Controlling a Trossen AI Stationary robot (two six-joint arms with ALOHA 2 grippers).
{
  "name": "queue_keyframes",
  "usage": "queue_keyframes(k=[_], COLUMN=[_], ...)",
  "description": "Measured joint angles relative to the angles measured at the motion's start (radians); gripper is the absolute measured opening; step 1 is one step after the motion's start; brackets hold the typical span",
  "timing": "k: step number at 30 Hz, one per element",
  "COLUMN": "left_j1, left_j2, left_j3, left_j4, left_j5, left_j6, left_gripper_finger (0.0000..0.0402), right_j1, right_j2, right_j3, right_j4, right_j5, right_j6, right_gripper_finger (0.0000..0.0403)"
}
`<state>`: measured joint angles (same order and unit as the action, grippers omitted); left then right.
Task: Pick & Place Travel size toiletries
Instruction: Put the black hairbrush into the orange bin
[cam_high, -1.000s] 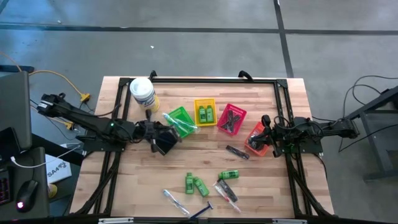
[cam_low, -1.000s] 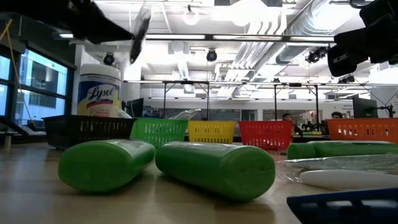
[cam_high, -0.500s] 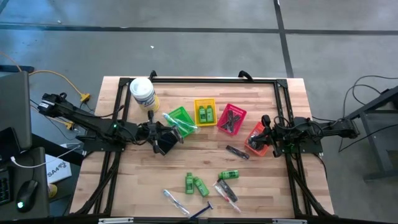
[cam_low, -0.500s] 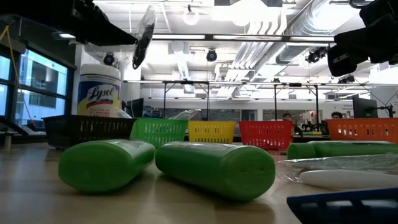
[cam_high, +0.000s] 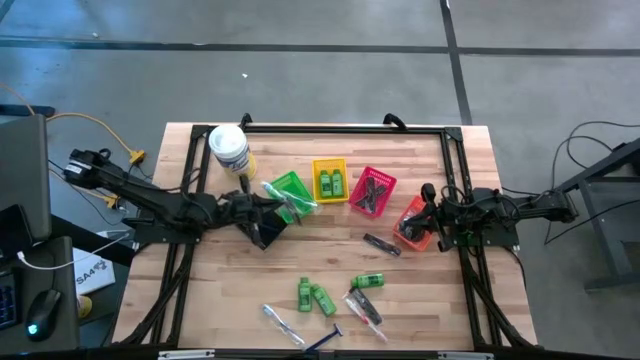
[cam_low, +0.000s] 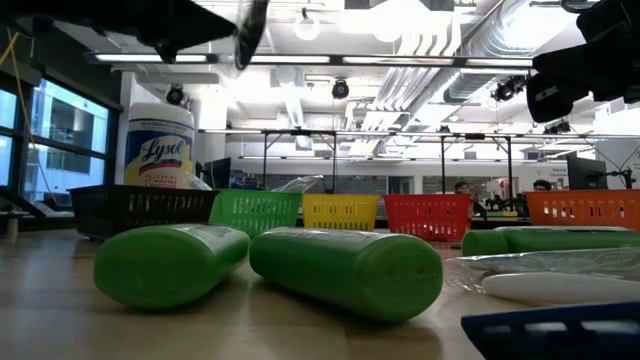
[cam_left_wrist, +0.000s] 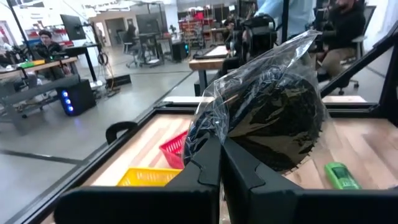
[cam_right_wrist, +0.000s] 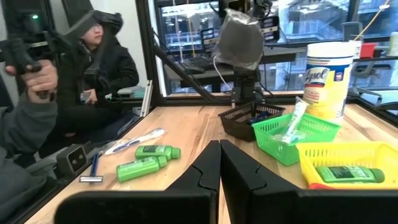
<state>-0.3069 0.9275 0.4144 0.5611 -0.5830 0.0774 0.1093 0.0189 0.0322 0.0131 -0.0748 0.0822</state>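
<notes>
My left gripper (cam_left_wrist: 221, 152) is shut on a clear bag with a dark coiled bundle (cam_left_wrist: 267, 109). It holds the bag in the air over the black basket (cam_high: 268, 232), near the green basket (cam_high: 290, 192); the right wrist view shows the bag (cam_right_wrist: 239, 40) above that basket. Three green mini bottles (cam_high: 318, 296), slim clear tubes (cam_high: 280, 322), a blue-handled razor (cam_high: 325, 338) and a dark packet (cam_high: 381, 244) lie flat on the table's near half. My right gripper (cam_high: 428, 214) waits shut over the red-orange basket (cam_high: 412, 224). My left gripper pinches the clear bag's lower edge (cam_left_wrist: 214, 134) between its two fingers. The fingers come about level from the table's left. The bag is lifted clear of the table and stands up from the fingertips, crinkled, with the dark bundle inside.
A row of baskets crosses mid-table: black, green, yellow (cam_high: 330, 179) with green bottles inside, magenta (cam_high: 372, 191) with black combs, red-orange. The white tub with a yellow label (cam_high: 229, 148) stands at the far left. A black frame (cam_high: 345, 128) runs along the table's far edge. People sit beyond the table.
My left gripper has risen and moved a little toward the table's right, staying shut on the bag. The bag has gone up with it, higher above the black basket than a second ago.
</notes>
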Motion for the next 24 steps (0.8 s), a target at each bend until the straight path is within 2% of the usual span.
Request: queue_keyframes(k=[8, 13, 15, 18, 21, 24], left_j1=[0.033, 0.082, 0.102, 0.123, 0.132, 0.13], left_j2=[0.249, 0.383, 0.431, 0.493, 0.546, 0.593], left_j3=[0.165, 0.284, 0.329, 0.387, 0.436, 0.476], left_j4=[0.018, 0.019, 0.021, 0.02, 0.014, 0.014], left_j5=[-0.064, -0.151, -0.17, -0.183, -0.188, -0.189], left_j6=[0.024, 0.022, 0.024, 0.034, 0.057, 0.086], left_gripper_finger=[0.0, 0.0, 0.0, 0.0, 0.0, 0.0], right_j1=[0.0, 0.003, 0.003, 0.003, 0.003, 0.003], right_j2=[0.007, 0.102, 0.157, 0.241, 0.322, 0.405], right_j3=[-0.001, 0.0, 0.0, 0.0, 0.001, 0.031], right_j4=[0.078, 0.171, 0.203, 0.289, 0.431, 0.485], right_j5=[0.04, 0.133, 0.195, 0.233, 0.251, 0.225], right_j6=[0.015, -0.006, -0.009, -0.03, -0.044, -0.096], right_gripper_finger=[0.0003, 0.0024, 0.0047, 0.0097, 0.0158, 0.0213])
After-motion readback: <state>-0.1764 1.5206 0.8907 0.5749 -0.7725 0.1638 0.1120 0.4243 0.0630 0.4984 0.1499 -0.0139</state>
